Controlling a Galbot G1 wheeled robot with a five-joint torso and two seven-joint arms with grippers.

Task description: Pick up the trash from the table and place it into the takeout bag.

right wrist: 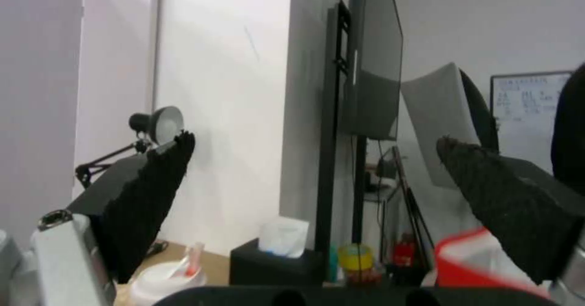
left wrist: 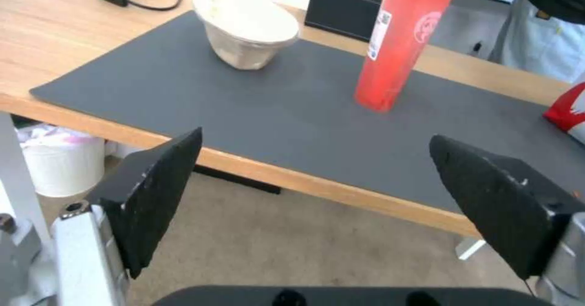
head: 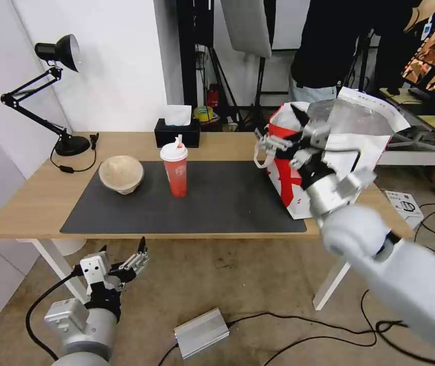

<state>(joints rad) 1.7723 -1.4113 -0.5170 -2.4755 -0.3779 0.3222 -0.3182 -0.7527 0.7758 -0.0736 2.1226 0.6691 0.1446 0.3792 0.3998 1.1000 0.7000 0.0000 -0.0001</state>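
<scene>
Head view: right gripper (head: 283, 147) hung empty at the takeout bag (head: 299, 188) mouth, jaws spread, likely mid-drop-off; left gripper (head: 126, 264) waited low, short of the table (head: 24, 203) edge, spread too.
Left wrist view: pulp bowl (left wrist: 247, 27) and red cup (left wrist: 399, 45) stood beyond its jaws.
Right wrist view: empty jaws faced the room, wide apart.

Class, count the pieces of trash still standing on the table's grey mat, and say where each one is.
2. The beige pulp bowl sits on the mat's left part; the red paper cup stands to its right, apart. Anything already inside the takeout bag is hidden.
</scene>
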